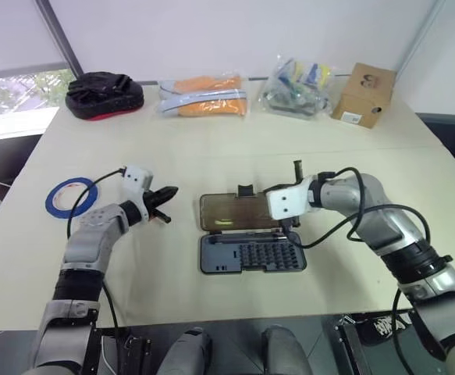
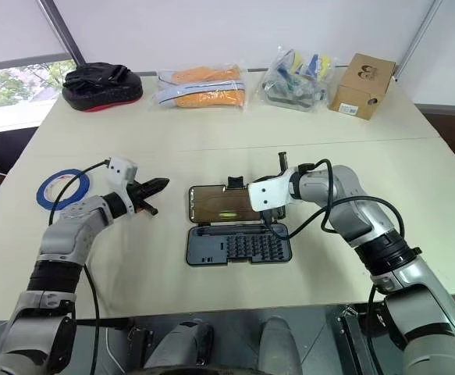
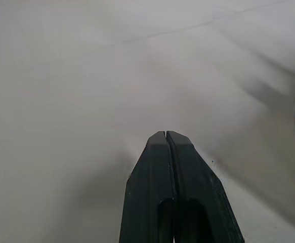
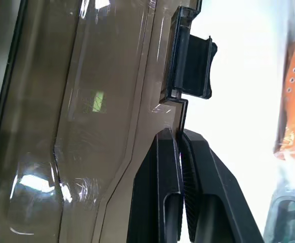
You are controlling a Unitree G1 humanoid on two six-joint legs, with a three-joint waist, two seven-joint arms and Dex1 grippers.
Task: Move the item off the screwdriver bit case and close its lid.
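Right gripper (image 4: 180, 136): fingers pressed together, nipping the free edge of the lid (image 1: 231, 211) just beside the black latch tab (image 4: 193, 61). Hovering over the far side of the screwdriver bit case (image 1: 250, 252), pointing down and toward the robot's left. Lid standing open, lying nearly flat on the table (image 1: 305, 148) behind the tray, hinge line running between the two halves. Tray facing up, showing rows of small bits (image 1: 262, 254).

Left gripper (image 1: 165, 197): fingers pressed together, holding nothing, confirmed in the left wrist view (image 3: 166, 139) with both black fingers meeting at the tips over bare tabletop. Hanging above the table to the left of the case, well apart from it, pointing toward the case.

Blue tape roll (image 1: 71, 195): lying flat on the table near the left edge, beside the left forearm, well apart from the case.

Lining the far edge of the table, from left to right: black pouch with red trim (image 1: 102, 94), clear bag of orange items (image 1: 204, 95), clear bag of mixed parts (image 1: 296, 87), small cardboard box (image 1: 364, 95).
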